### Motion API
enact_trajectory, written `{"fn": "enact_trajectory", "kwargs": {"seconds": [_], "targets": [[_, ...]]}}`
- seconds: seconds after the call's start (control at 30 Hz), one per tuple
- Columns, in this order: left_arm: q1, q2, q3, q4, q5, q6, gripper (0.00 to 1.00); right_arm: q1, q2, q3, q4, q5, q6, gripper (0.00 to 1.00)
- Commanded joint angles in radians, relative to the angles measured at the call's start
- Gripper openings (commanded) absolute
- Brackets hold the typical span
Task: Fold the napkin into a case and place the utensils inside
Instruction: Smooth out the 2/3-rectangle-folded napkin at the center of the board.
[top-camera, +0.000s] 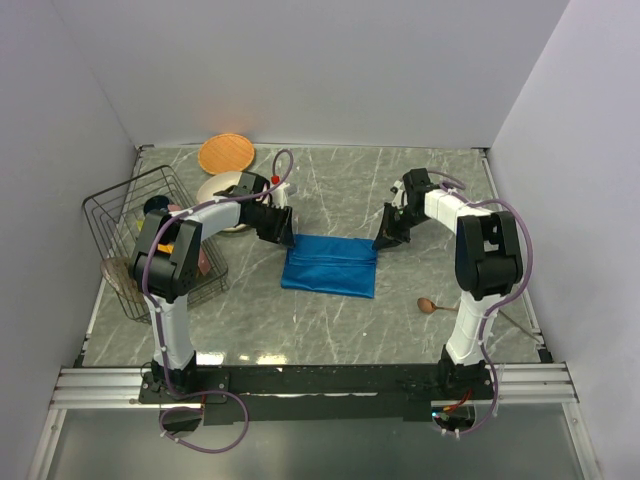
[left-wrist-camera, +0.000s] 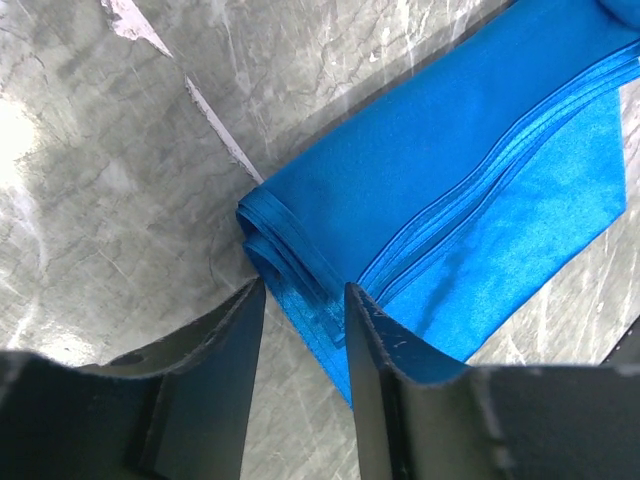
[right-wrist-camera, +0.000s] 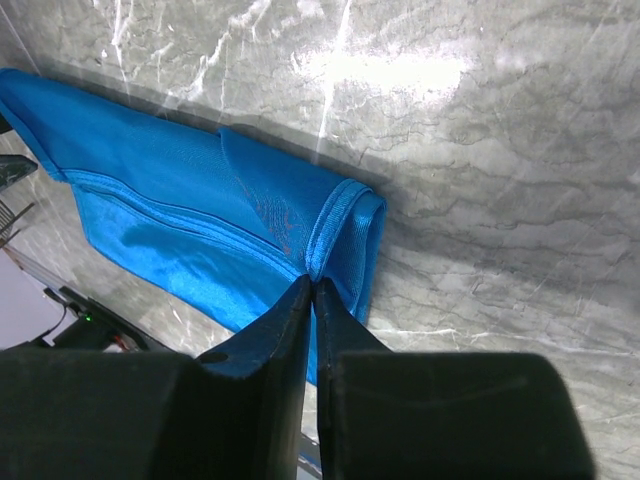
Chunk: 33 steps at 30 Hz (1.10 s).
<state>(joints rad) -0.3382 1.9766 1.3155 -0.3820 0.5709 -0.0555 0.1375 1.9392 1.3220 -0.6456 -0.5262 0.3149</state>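
Fingers (right-wrist-camera: 280, 335) of our right gripper (right-wrist-camera: 312, 284) pinch the napkin (right-wrist-camera: 180, 190) edge.
Our left gripper (left-wrist-camera: 305, 288) stands spread, straddling the other folded end.

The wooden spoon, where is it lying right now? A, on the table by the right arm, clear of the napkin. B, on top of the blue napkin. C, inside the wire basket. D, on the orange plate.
A: the top view shows the wooden spoon lying on the table just beside the right arm, with bare tabletop between it and the blue napkin.
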Motion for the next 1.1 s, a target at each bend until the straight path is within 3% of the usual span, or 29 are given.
{"fn": "enact_trajectory", "kwargs": {"seconds": [0.0, 0.2, 0.73, 1.07], "targets": [[-0.007, -0.015, 0.024, 0.015, 0.030, -0.032, 0.40, -0.006, 0.018, 0.008, -0.002, 0.005, -0.010, 0.06], [-0.010, -0.012, 0.028, 0.023, 0.040, -0.038, 0.33, -0.004, 0.017, 0.014, -0.011, -0.012, -0.019, 0.00], [-0.010, 0.008, 0.070, 0.025, 0.038, -0.087, 0.09, -0.003, 0.014, 0.023, -0.072, -0.066, -0.027, 0.00], [-0.007, 0.051, 0.073, 0.031, 0.014, -0.124, 0.06, 0.022, 0.078, -0.040, -0.008, -0.026, -0.023, 0.00]]}}
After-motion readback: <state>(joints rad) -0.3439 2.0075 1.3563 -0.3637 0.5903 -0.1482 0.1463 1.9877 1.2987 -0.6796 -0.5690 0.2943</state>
